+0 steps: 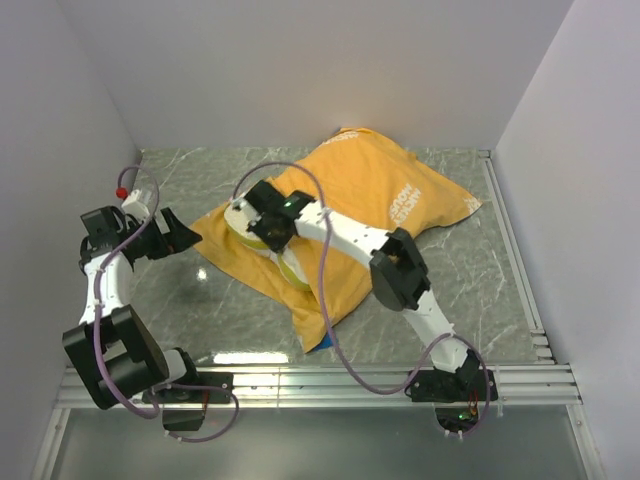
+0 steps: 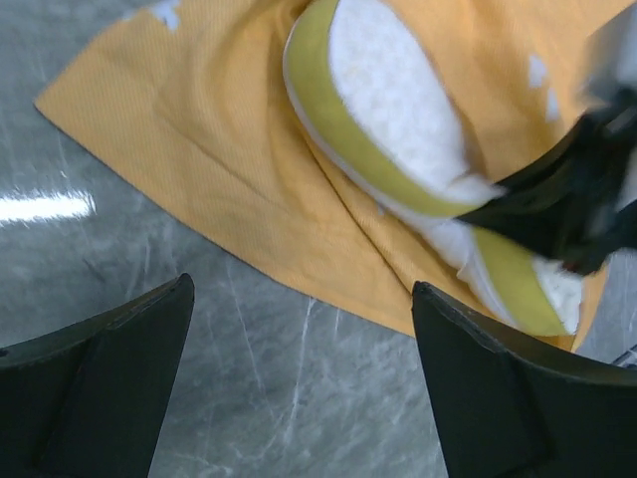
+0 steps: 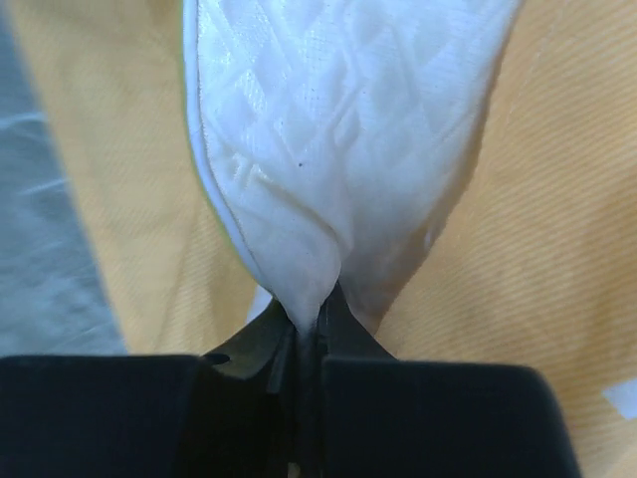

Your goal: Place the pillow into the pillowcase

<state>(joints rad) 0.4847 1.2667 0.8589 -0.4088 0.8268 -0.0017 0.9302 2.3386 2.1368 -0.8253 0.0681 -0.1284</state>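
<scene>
Closest to my left wrist lens, the left gripper [image 2: 302, 289] hangs spread wide above the grey table [image 2: 249, 378], holding nothing. Pale lettering on the orange-yellow pillowcase [image 1: 370, 190] is too small for me to read. Further right, my right gripper [image 3: 309, 339] is pinched tight on a fold of the white quilted pillow [image 3: 338, 119], which sits over the pillowcase's left part.

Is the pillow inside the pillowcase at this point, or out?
Out. The pillow lies on the orange-yellow side of the pillowcase, its white face and yellow-green edge uncovered, its middle pinched by the right gripper, jaws closed.
</scene>
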